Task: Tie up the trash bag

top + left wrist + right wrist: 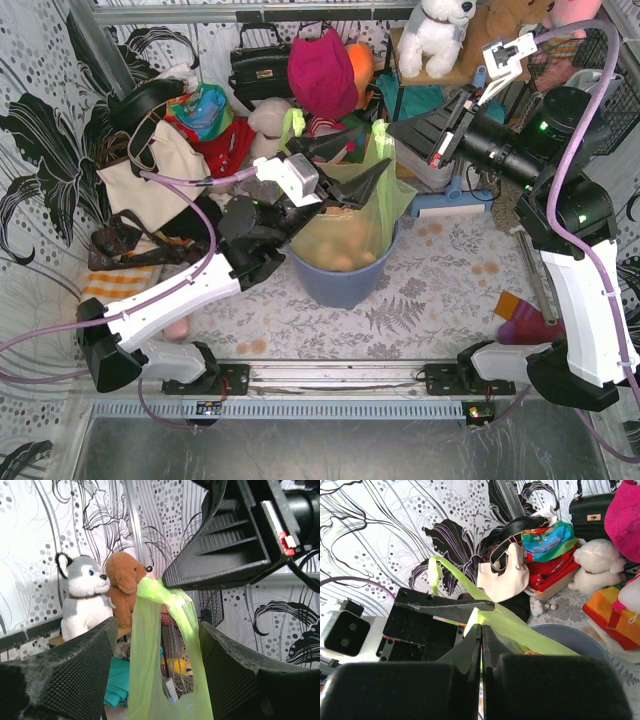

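With the trash bag (362,215) sitting in the bin (340,282) mid-tabletop (440,300), my right end effector (481,628) pinching one thin handle and my left end effector (157,630) gaping around it, a hard pull could tear the film.

Black-on-white floral wall drapes (40,150) behind and left of a fern-print worktop (440,270), plush toys (435,35) shelved beyond.
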{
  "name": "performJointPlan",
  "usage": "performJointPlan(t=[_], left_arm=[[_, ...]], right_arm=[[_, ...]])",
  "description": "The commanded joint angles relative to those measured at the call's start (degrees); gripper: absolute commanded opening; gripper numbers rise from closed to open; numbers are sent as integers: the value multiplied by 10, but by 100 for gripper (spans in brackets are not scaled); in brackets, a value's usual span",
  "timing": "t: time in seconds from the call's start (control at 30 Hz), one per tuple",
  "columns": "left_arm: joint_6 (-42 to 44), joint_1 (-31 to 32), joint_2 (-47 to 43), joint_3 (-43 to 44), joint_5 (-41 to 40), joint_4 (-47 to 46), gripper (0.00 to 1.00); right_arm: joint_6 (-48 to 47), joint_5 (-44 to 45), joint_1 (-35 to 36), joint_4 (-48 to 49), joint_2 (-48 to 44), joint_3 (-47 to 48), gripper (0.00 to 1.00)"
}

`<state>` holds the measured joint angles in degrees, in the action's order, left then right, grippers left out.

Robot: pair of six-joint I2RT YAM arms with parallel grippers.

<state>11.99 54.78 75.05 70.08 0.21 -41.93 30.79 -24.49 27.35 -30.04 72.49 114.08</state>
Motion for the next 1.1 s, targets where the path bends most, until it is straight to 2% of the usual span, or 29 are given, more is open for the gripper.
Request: performJointPlan(t=[0.0,0.13,0.3,0.4,0.5,0.7,0.87,0.9,0.97,1.07], left_arm=[[-39,-26,-19,16,80,-26,72],[-79,-60,-6,50,131,0,69],[-86,-66,27,105,192,56,65],[-95,-68,34,109,198,55,59],[-105,-69,36,109,215,55,58],[-122,-69,40,124,196,79,49],[-137,-69,35,111,168,70,51],[-138,-69,34,109,161,69,54],[-140,-70,34,105,143,64,67],[-141,-70,36,106,114,65,71]], right_arm=[[5,-25,2,41,-13,-9,0],[7,-40,2,50,-13,-12,0],[9,-47,2,53,-12,-10,0],[9,-46,2,51,-13,-10,0],[6,-41,2,48,-14,-9,0],[6,-39,2,50,-15,-12,0],[8,-37,2,55,-17,-15,0],[9,-37,2,55,-17,-14,0],[9,-38,2,54,-18,-14,0],[9,-38,2,56,-20,-16,0]])
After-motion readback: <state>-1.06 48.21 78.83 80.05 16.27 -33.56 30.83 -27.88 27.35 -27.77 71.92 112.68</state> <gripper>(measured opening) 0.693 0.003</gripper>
